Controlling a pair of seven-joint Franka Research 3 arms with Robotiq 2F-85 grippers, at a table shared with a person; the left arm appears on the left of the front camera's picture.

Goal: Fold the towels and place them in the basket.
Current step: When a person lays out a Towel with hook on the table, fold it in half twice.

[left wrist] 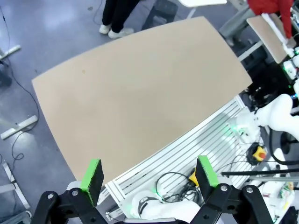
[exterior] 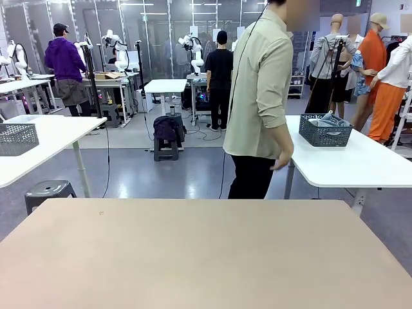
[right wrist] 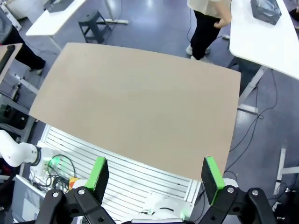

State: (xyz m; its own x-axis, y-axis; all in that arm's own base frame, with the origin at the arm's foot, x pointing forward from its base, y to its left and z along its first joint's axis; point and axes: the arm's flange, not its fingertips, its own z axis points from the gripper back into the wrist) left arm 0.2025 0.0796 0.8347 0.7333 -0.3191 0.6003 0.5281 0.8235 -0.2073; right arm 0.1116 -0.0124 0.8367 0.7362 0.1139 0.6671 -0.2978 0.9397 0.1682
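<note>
One tan table [exterior: 206, 251], two grey mesh baskets [exterior: 16, 141] [exterior: 325, 136], three people [exterior: 257, 96] [exterior: 64, 64] [exterior: 219, 71], two tools [left wrist: 149, 163] [right wrist: 155, 163].

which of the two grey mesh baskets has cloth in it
The basket on the white table at the right, beside the person: pale cloth is heaped in it. The left table's basket shows none.

Dark grey perforated basket [exterior: 325, 136], middle right of the front view: upright on a white bench [exterior: 360, 164], near its left end, sides flaring slightly up to a solid rim. Inside, towels [exterior: 326, 120]: pale blue-grey terry, crumpled and unfolded, heaped loosely, poking just above the rim; separate pieces hard to tell apart. Same basket [right wrist: 268, 13] at the top right corner of the right wrist view, cut by the frame edge, contents too small to make out.
</note>
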